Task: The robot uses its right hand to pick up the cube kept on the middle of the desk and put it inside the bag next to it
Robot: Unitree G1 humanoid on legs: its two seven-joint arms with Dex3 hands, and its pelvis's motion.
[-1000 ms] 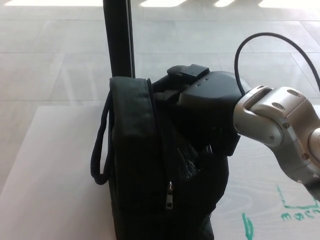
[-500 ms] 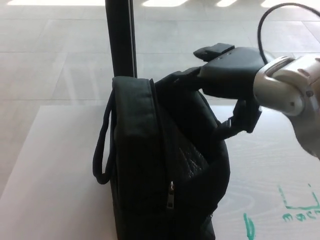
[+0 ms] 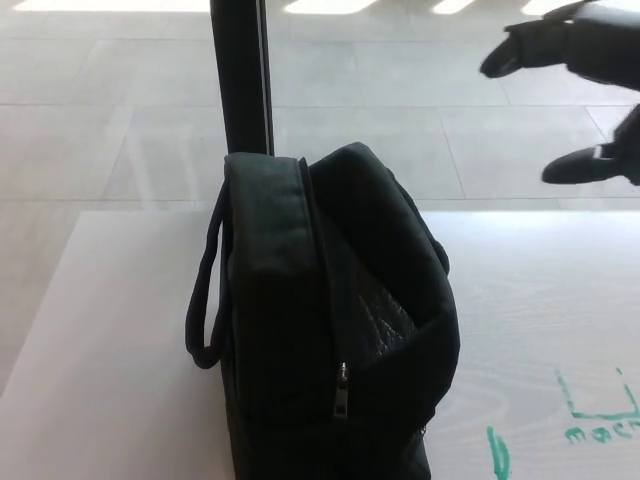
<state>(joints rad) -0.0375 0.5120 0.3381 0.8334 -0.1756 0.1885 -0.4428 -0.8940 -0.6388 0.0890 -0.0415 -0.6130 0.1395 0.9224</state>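
Note:
A black bag point(image 3: 330, 330) stands upright on the white desk point(image 3: 110, 330), its top pocket gaping and dark inside. No cube shows anywhere; the bag's inside is hidden. My right hand point(image 3: 580, 80) hovers at the top right corner, well above and to the right of the bag, apart from it. Its black fingers point(image 3: 520, 55) are spread and hold nothing. The left hand does not show.
A black post point(image 3: 240, 75) rises behind the bag. A loop handle point(image 3: 205, 300) hangs on the bag's left side. Green marker writing point(image 3: 590, 420) lies on the desk at the lower right. Tiled floor lies beyond the desk's far edge.
My right hand has pulled up out of the bag's opening and away to the upper right, leaving the picture partly. The bag stays put.

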